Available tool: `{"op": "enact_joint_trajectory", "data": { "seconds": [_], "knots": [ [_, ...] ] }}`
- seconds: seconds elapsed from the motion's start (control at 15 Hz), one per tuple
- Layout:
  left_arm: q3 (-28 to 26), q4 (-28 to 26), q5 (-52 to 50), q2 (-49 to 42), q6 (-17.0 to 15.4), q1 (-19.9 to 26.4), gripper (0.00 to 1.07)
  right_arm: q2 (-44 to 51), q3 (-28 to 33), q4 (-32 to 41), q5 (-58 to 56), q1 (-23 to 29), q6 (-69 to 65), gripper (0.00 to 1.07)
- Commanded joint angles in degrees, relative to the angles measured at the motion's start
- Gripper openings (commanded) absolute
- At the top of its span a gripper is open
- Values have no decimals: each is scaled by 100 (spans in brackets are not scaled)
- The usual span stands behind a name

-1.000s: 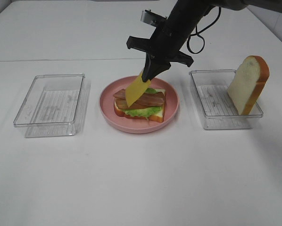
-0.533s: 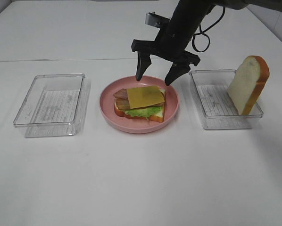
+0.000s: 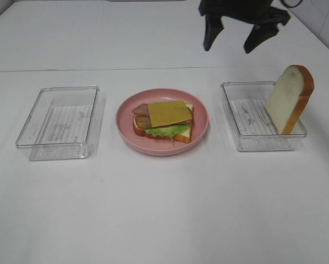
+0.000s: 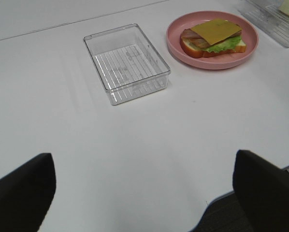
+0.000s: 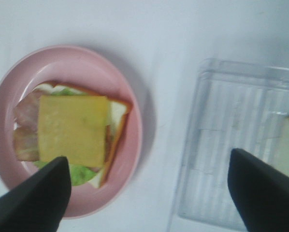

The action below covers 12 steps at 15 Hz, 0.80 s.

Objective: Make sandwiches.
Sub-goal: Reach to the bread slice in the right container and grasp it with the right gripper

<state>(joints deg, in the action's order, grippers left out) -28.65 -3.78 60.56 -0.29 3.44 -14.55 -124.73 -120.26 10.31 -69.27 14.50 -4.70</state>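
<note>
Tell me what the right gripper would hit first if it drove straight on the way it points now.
Likely bare table. The open right gripper looks down at the gap between the pink plate and the clear tray; either rim could be grazed, depth is unclear.

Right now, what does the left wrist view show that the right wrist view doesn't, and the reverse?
Only the left wrist view shows the empty clear tray beside the pink plate.

Only the right wrist view shows close up the floor of the other clear tray, with the bread slice in it.

Both show the open-faced sandwich on the plate, cheese on top, and the dark tips of each view's own open gripper.
</note>
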Motion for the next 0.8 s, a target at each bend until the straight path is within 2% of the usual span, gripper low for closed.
{"op": "enact_joint_trajectory", "data": {
  "seconds": [0.07,0.27,0.47,0.53,0.6,0.8],
  "knots": [
    [11,-46,-63,-120,-11,11,94,286,-17,-458,-395,-418,-11,83],
    [11,-46,-63,-120,-11,11,94,327,69,-613,-470,-991,-17,83],
    [11,-46,-63,-120,-11,11,94,372,510,-590,-470,-1450,86,83],
    [11,-46,-63,-120,-11,11,94,372,642,-561,-470,-1484,120,83],
    [11,-46,-63,-120,-11,11,94,395,1180,-510,-464,-1524,315,83],
    [11,-46,-63,-120,-11,11,94,395,1696,-487,23,-1513,367,83]
  ]
}}
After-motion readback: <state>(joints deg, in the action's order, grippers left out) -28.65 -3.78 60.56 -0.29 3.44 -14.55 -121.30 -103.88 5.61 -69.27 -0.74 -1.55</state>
